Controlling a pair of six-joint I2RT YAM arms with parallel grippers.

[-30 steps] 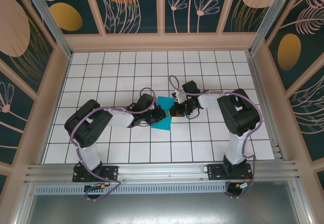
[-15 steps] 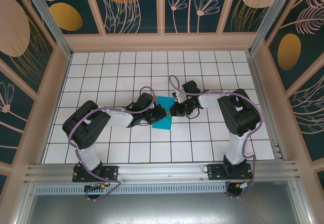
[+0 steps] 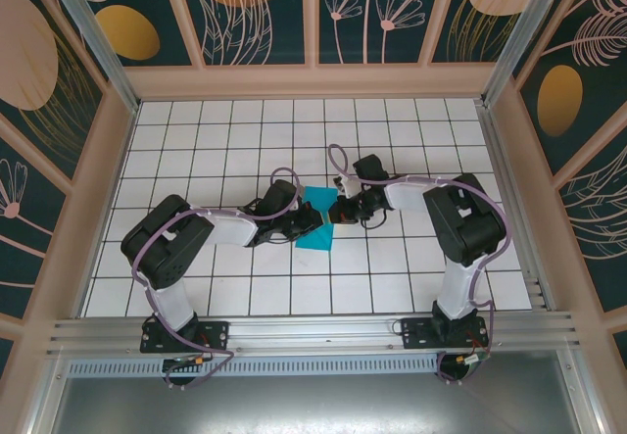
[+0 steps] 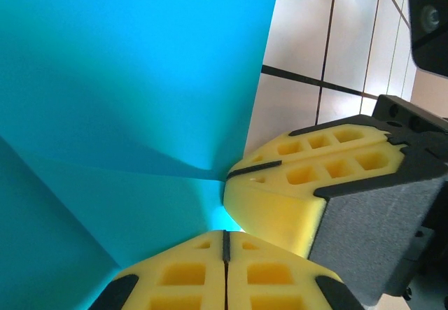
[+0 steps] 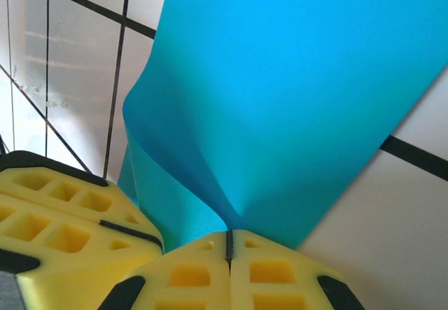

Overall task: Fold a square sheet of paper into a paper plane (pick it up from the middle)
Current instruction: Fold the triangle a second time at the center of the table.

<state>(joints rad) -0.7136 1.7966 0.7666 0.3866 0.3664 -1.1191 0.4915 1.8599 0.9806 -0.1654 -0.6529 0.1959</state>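
"What's the left pincer [image 3: 313, 220] doing?"

"It's clamped on the square sheet of paper [image 3: 315, 239]. Its yellow pads [image 4: 189, 275] are pressed together, and the cyan paper comes out right at their tips."

"And the right pincer [image 3: 336, 214]?"

"The same, closed tight on the paper. The two pincers meet nose to nose, just beside each other and almost touching. In the left wrist view the right one [image 4: 280, 191] sits at an angle against the left one's tips. In the right wrist view the left one [image 5: 77, 219] comes in from the lower left."

"How does the paper look?"

"It isn't flat. Creases fan out from the point where it's pinched, so one panel is bright and the next is shaded. On the right pincer's side, one edge [image 5: 140, 114] curls up and over into a soft roll."

"Where is it lying?"

"It's in the middle of the white gridded surface [image 3: 196, 160], between the two arms. One part pokes out past the pincers toward the far wall, and another spreads toward the near edge. I can't tell whether it rests on the tiles or hangs just above them."
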